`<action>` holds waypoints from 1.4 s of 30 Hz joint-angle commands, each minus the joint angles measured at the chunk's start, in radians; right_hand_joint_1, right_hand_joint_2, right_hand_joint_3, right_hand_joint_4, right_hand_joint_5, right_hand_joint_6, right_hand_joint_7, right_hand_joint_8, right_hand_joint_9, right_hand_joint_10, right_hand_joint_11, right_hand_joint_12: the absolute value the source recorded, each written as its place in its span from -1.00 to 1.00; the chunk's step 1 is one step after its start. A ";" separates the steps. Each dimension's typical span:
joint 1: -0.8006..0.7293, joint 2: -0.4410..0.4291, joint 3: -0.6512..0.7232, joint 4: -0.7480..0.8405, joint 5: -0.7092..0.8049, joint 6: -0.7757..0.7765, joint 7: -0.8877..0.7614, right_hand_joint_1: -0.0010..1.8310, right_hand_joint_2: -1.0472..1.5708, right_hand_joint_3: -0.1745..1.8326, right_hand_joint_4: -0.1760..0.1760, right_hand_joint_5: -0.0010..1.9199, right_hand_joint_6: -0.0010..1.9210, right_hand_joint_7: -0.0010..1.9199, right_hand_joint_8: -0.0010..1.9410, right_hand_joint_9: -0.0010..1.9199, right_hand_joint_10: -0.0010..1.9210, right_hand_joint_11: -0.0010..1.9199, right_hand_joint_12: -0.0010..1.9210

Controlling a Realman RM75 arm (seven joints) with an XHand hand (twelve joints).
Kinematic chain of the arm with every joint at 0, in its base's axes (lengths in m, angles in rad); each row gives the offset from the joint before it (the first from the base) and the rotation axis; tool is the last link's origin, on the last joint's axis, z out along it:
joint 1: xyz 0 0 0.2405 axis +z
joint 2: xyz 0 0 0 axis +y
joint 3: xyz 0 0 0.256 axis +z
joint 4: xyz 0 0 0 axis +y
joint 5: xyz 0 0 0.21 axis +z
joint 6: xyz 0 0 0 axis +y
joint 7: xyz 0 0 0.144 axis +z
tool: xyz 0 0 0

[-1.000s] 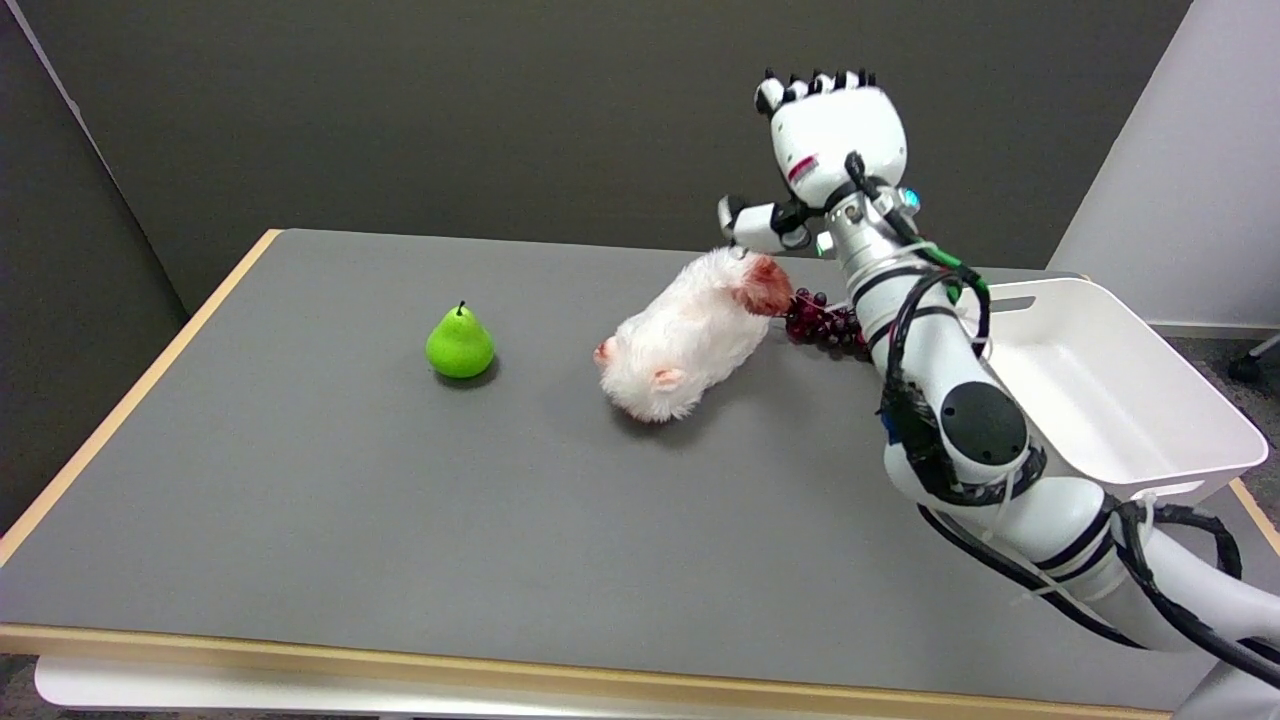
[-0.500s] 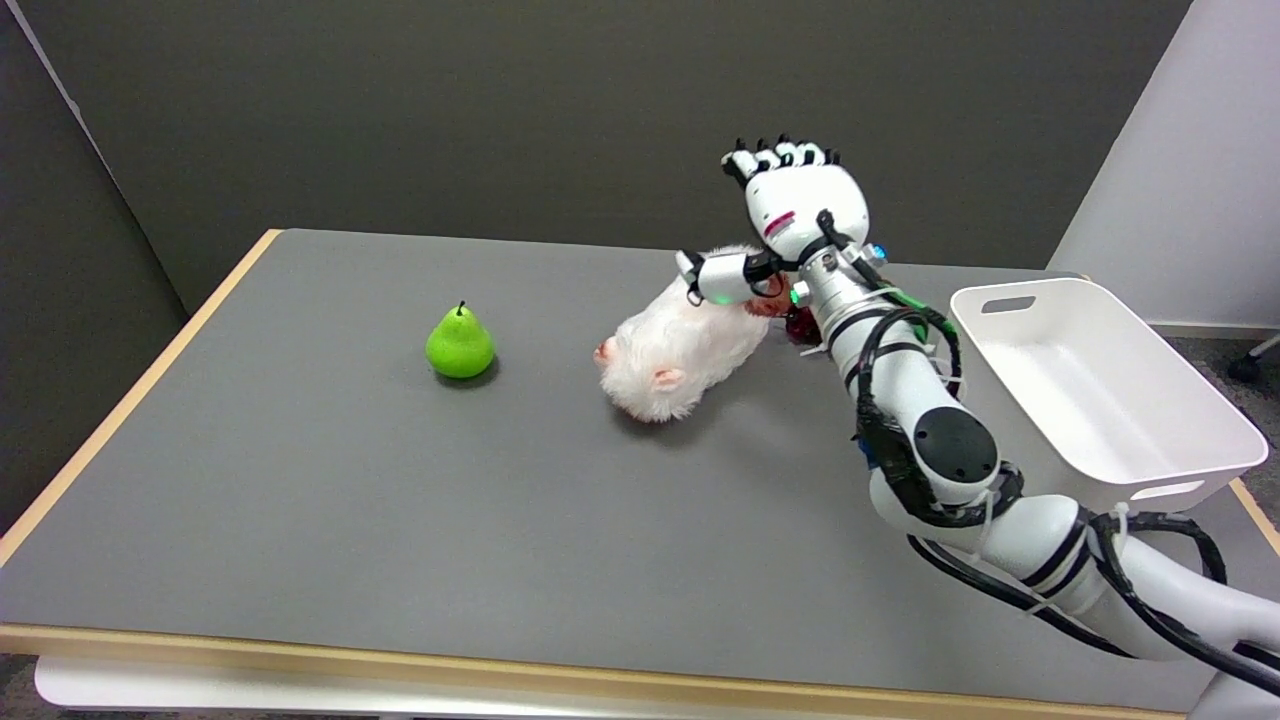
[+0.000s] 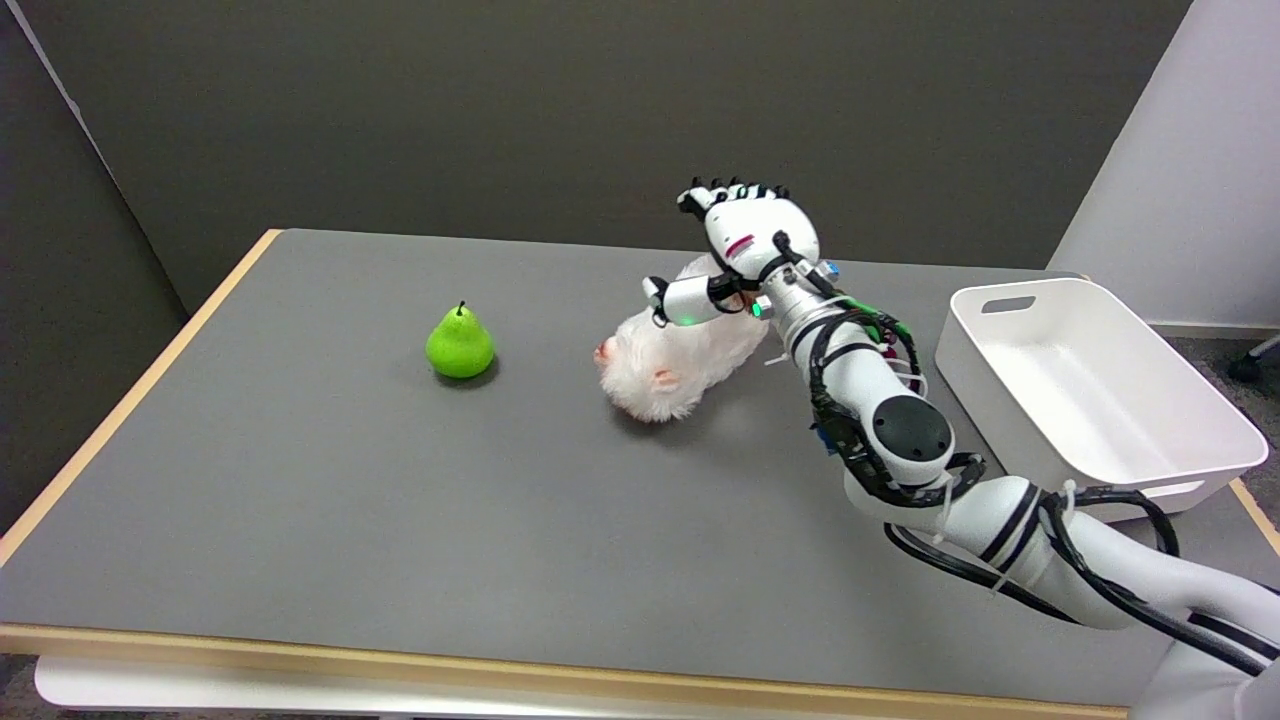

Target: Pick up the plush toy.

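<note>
We see our right hand [image 3: 745,245] hanging over the far end of the plush toy [image 3: 680,360], fingers [image 3: 730,190] spread apart and holding nothing; the thumb reaches out just above the fur. The toy lies on the grey table [image 3: 300,480], below and toward the near side of the fingertips.

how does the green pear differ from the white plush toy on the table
The small glossy green pear stands upright, stem up; the larger fluffy white plush toy lies on its side. The pear sits alone at left, while the robot's right hand hovers over the plush toy's far end. Both rest on the grey table.
</note>
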 commanded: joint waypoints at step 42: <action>-0.017 -0.022 0.108 -0.200 -0.157 0.032 0.101 -0.38 0.25 0.06 0.00 -0.72 -0.46 -0.64 -0.56 -0.80 -0.17 -0.95 0.35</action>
